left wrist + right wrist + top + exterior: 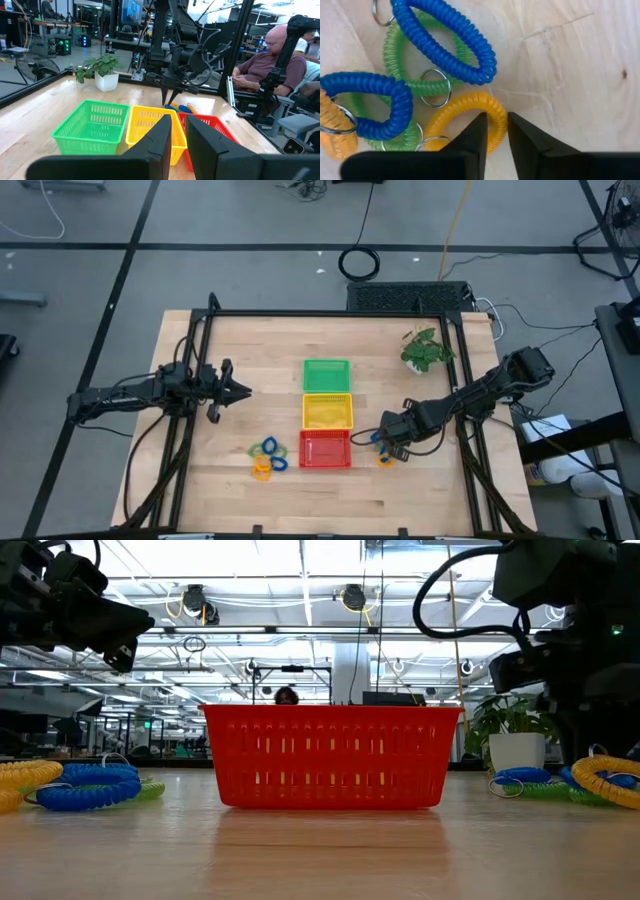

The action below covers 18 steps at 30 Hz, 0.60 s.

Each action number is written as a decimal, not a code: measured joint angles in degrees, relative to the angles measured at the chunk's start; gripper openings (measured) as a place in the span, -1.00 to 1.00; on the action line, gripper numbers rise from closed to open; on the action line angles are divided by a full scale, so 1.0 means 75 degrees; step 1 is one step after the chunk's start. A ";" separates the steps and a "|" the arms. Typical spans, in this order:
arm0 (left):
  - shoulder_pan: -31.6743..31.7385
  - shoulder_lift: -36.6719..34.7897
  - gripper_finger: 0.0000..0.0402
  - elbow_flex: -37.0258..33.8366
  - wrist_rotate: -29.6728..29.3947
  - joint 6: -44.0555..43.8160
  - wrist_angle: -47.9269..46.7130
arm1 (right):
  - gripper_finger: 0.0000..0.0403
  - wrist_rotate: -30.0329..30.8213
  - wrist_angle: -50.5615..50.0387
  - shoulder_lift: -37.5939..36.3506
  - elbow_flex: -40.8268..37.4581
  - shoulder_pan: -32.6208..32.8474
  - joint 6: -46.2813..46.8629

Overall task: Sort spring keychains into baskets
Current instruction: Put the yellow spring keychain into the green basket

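Observation:
Three baskets stand in a row at mid-table: green farthest, yellow, and red nearest. One heap of spring keychains lies left of the red basket, another to its right. My right gripper is down in the right heap, closing on an orange-yellow keychain that lies among blue and green ones. My left gripper hovers part open, left of the baskets and pointing at them. My right gripper is about to pinch the orange-yellow keychain by the curved end of its loop, one finger inside the loop and one outside. The fingers come from above, pointing down, and lie across the coil. The keychain lies on the table in the heap.
A potted plant stands at the far right of the table. Black frame rails run along the table's edges. A black cable coil lies on the floor beyond. A person sits past the right edge.

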 joint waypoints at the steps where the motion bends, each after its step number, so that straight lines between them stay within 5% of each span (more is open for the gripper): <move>1: 0.0000 0.0001 -0.70 0.0000 0.0000 0.0000 0.0001 | -0.76 -0.0001 0.0000 0.0000 -0.0003 0.0000 -0.0059; 8: 0.0000 0.0001 -0.70 0.0000 0.0000 0.0000 0.0002 | -0.96 0.0000 -0.0032 -0.0012 -0.0003 0.0000 -0.0240; 18: 0.0000 0.0001 -0.70 0.0000 -0.0003 0.0000 0.0001 | -0.98 0.0101 -0.0088 -0.0465 -0.0003 -0.0015 -0.0279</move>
